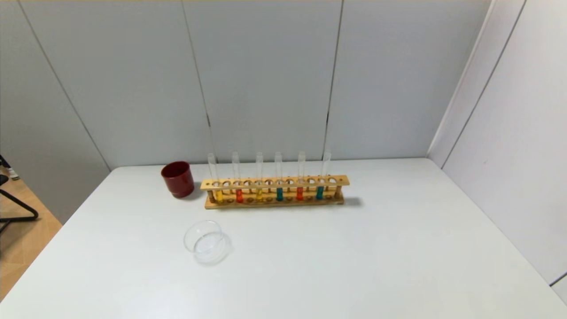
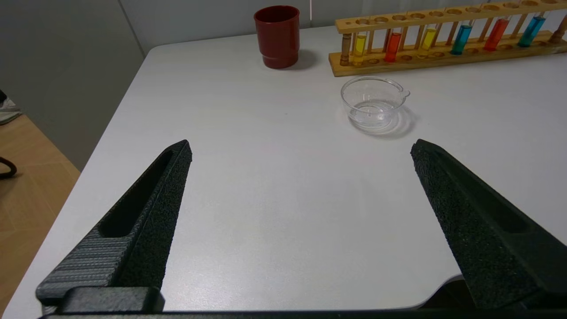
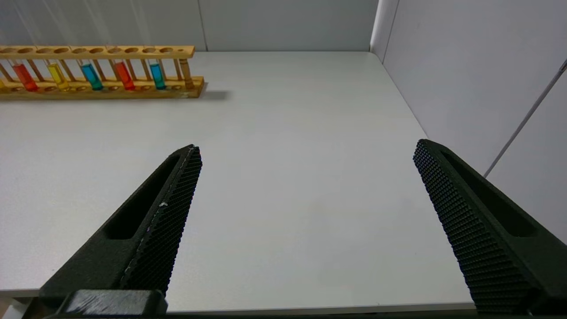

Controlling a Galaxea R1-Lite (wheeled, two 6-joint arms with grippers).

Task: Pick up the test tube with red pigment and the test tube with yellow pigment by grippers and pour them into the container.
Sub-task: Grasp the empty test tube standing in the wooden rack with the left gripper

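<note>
Both hands open, all tubes in rack, dish empty

Wooden rack [image 1: 274, 191] stands upright at back-centre of white tabletop [image 1: 354, 257], six glass tubes in it. Contents from the robot's left: yellow, orange-red, yellow, teal, orange-red, teal, each a short column at the tube bottom. Test tube with yellow pigment [image 1: 219, 195] is at the rack's left end; a second yellow tube [image 1: 259, 194] sits two places along. Test tube with red pigment [image 1: 239, 195] stands between those two; another red tube [image 1: 300, 193] sits between the two teal tubes [image 1: 279, 193]. Several rack holes hold nothing.

Container [image 1: 207, 242], clear shallow glass dish with a small pour lip, sits on the tabletop in front of the rack's left end, apart from it, no coloured liquid in it. Dark red cup [image 1: 178, 178] stands just left of the rack, inside not visible.

Left hand [image 2: 301, 150] fingers spread wide, holding nothing, above the near left tabletop edge, well short of the dish. Right hand [image 3: 305, 153] also spread wide, holding nothing, at the near right edge, rack far off
</note>
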